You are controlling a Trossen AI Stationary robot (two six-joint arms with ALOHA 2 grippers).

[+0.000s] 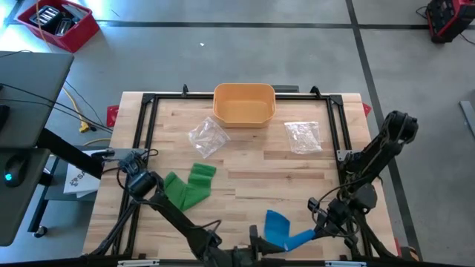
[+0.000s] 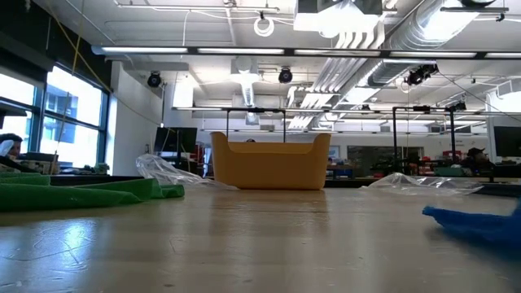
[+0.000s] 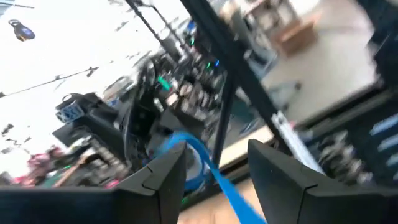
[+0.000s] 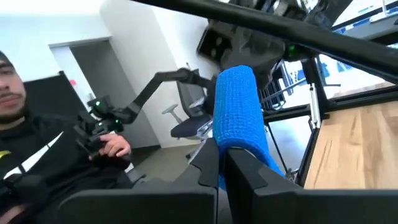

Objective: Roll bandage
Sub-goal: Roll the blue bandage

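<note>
The blue bandage [image 1: 278,225] lies near the table's front edge, right of the middle. One part is spread flat on the wood and shows in the low view as a blue bandage [image 2: 472,220] at the right. Its rolled end [image 4: 239,102] stands up from my right gripper [image 4: 222,146], which is shut on it. My left gripper [image 3: 216,148] is open at the front edge [image 1: 256,241], and the bandage's loose strip [image 3: 221,183] runs between its fingers. A green bandage [image 1: 189,185] lies loose at the left. My left gripper's fingers stand on either side of the blue strip [image 3: 211,171]; I cannot tell whether either one touches it. My right gripper pinches the lower end of the blue roll [image 4: 235,142] between its two fingers. The roll stands upright past the fingertips, with the strip trailing off it toward the table.
A yellow bin [image 1: 244,104] stands at the far middle, with two clear plastic bags [image 1: 206,137] [image 1: 303,136] in front of it. A black frame [image 1: 148,100] runs around the table. A seated person [image 4: 37,137] shows beyond the table in the right wrist view.
</note>
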